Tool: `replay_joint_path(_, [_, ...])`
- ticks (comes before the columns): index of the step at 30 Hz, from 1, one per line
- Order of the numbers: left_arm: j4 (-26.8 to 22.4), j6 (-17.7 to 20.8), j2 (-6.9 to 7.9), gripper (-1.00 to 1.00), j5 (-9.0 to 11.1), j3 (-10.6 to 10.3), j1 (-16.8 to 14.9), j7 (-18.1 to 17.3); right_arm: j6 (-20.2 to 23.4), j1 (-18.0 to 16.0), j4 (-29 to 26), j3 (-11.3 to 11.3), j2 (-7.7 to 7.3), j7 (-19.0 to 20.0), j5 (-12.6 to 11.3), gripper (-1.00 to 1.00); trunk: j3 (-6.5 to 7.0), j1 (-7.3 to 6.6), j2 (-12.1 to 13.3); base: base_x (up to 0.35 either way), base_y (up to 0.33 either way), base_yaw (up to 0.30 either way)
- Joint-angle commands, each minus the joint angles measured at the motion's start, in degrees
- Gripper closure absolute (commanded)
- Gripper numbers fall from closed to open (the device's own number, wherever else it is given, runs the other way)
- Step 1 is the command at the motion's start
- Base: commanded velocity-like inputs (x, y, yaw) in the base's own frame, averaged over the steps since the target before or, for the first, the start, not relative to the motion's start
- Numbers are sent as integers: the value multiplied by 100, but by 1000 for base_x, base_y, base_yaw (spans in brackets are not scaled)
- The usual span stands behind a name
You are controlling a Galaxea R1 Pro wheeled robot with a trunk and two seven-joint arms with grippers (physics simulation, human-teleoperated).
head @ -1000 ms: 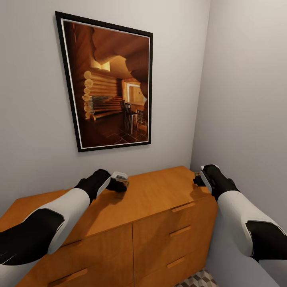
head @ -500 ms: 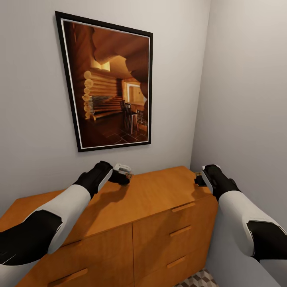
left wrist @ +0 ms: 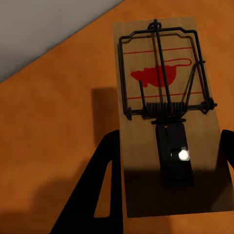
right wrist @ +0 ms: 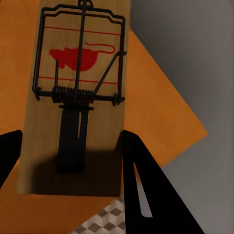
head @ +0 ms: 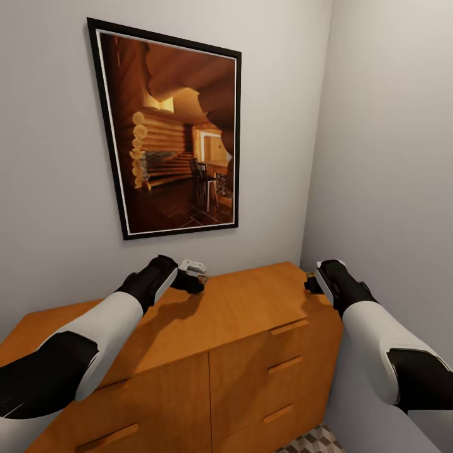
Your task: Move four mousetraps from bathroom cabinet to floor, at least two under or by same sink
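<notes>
Looking from the head view, both arms reach over the orange-brown cabinet (head: 239,314), with the left gripper (head: 196,277) lifted above its top near the framed picture (head: 173,129) and the right gripper (head: 309,283) at the top's right corner beside the side wall; a sliver of cube-patterned bathroom floor (head: 311,440) shows below. In the left wrist view, 1 mousetrap (left wrist: 168,112) sits clamped between the 2 dark fingers (left wrist: 97,190), its board edges pressed by both, casting a shadow on the cabinet top. In the right wrist view, a second mousetrap (right wrist: 78,97) is likewise grasped between that gripper's fingers (right wrist: 144,190), held above the cabinet top near its right corner. Carrying them down well likely means keeping both grips firm, clearing the cabinet edge, and lowering level toward the floor by the sink.
</notes>
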Motion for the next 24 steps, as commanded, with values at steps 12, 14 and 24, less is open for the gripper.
replay_joint_path(12, [127,16,33,100,349,181,-9,34,-44,-5,1,-14,80,25,62,100,-7,0,-4,-118,0,0])
replay_joint_path(14, [141,15,37,100,373,197,-7,35,-55,-5,1,-14,116,25,70,100,-7,0,-4,-318,0,0])
replay_joint_path(24, [162,15,41,100,405,220,-4,35,-143,-5,5,-18,156,25,77,100,-7,0,-4,-339,0,0])
